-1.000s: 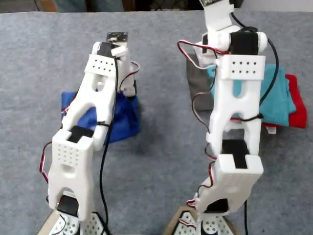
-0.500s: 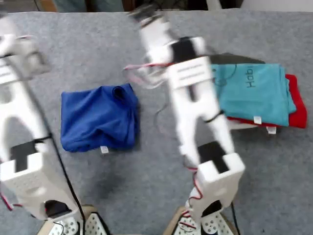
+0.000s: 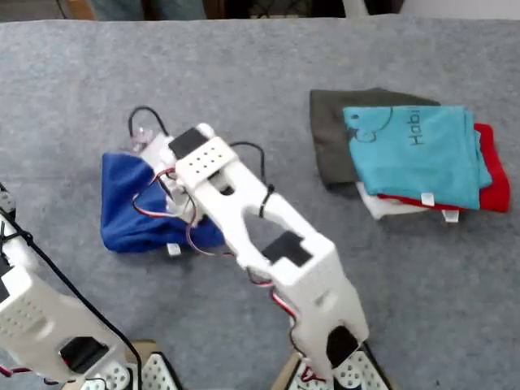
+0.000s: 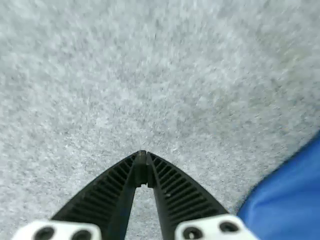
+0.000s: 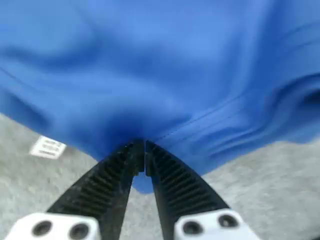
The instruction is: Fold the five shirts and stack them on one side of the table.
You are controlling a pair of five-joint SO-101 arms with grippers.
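By the white-labelled blue shirt (image 5: 160,65), right gripper (image 5: 140,147) and left gripper (image 4: 141,157) are each pressed together.

The white plastic right arm (image 3: 268,236) rises from its base at the near edge of the high view and stretches low and slanted toward the left half, ending in a perforated white wrist block (image 3: 203,158). Its right gripper (image 5: 140,146) points downward, with two black ribbed fingers (image 5: 102,185) pressed together at the tips. The white plastic left arm (image 3: 36,321) is tucked at the near left corner, its upper segment leaning outward. The left gripper (image 4: 141,156) also faces down, its black ribbed jaws meeting tip to tip with no gap between them.
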